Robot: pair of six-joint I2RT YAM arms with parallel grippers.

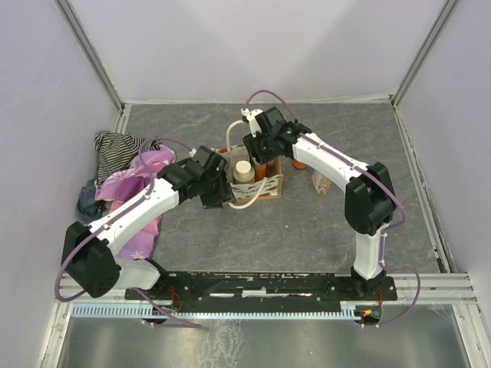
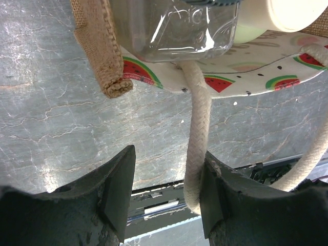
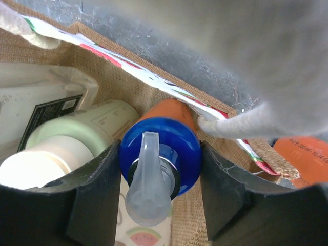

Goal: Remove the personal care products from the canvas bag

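Jaws of my right gripper (image 3: 160,166) clasped the orange pump bottle (image 3: 174,130), upright against the wall of the canvas bag (image 3: 128,87), directly beneath; left gripper (image 2: 168,164) gaped, unloaded.

The grey marbled table (image 1: 307,238) carried the canvas bag (image 1: 270,188) centrally, an orange bottle (image 1: 300,164) and pale bottle (image 1: 322,182) to its right, and heaped cloths (image 1: 130,180) at left.

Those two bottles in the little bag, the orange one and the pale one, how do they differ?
The orange bottle with a blue pump top has a translucent spout; the pale beige bottle with a cream cap has a plain round lid. The right gripper clasps the orange bottle's top; the pale bottle sits outside its fingers. Both are inside the tan canvas bag.
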